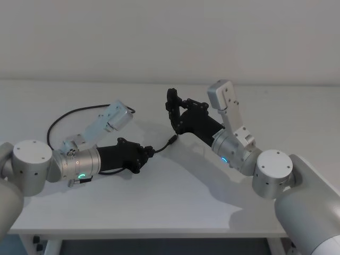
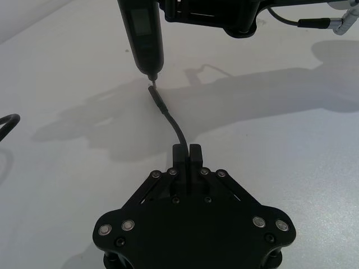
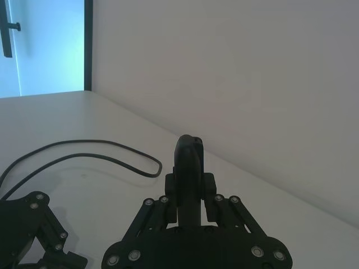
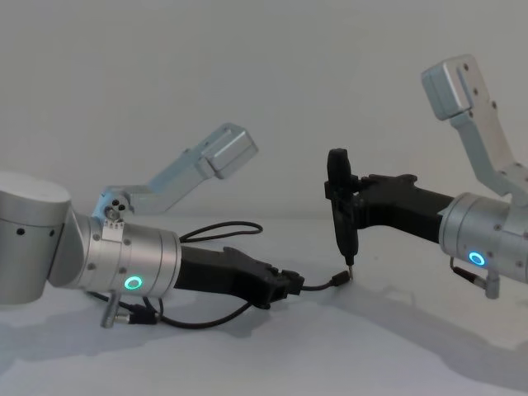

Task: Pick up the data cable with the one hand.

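Left gripper point(image 1: 149, 152) pinches the data cable point(image 1: 68, 115) near one end, low over the white table point(image 1: 180, 186).

Seen from the left wrist, its two stubby fingers point(image 2: 179, 152) are closed tight on the cord, which runs out from between them in a short curve to a small plug point(image 2: 155, 96) (tip just under the pointed end of the black tool held opposite). Behind the gripper, the rest of the cable trails back under the left arm and sweeps in a wide loose loop across the table on the robot's left, lying flat. The right gripper point(image 3: 189, 189) sits raised toward the middle of the table, fingers clamped on a slim black tool point(image 4: 341, 202) that hangs upright, its thin tip pointing down, just beside the cable's plug.
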